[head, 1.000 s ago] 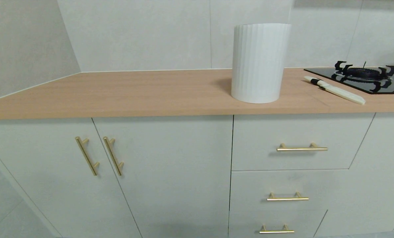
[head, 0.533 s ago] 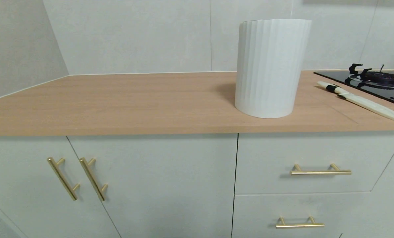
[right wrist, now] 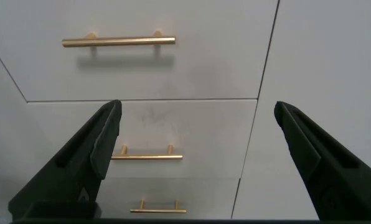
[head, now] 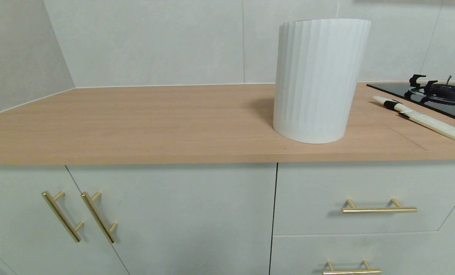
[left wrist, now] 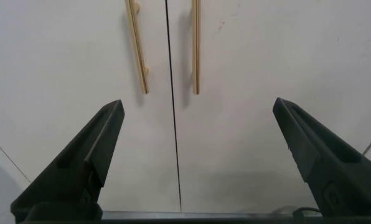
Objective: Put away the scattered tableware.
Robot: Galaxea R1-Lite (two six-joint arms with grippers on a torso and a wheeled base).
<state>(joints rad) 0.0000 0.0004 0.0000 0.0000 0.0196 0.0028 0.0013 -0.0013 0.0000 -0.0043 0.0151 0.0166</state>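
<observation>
wooden countertop (head: 136, 122) with white ribbed container (head: 319, 80), knife (head: 426, 121) beside hob (head: 447, 91)

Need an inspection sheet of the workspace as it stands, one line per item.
Surface: wooden countertop, level, no spills seen.
Job's things: knife lying flat on the countertop beside the stove; white ribbed container upright near the front edge, apart from the knife.
Clutter: nothing seen.
Grippers: left gripper open, holding nothing, facing the cabinet doors; right gripper open, holding nothing, facing the drawers.
Cables: nothing seen.
Surroundings: tiled wall behind the countertop; doors and drawers shut.
</observation>
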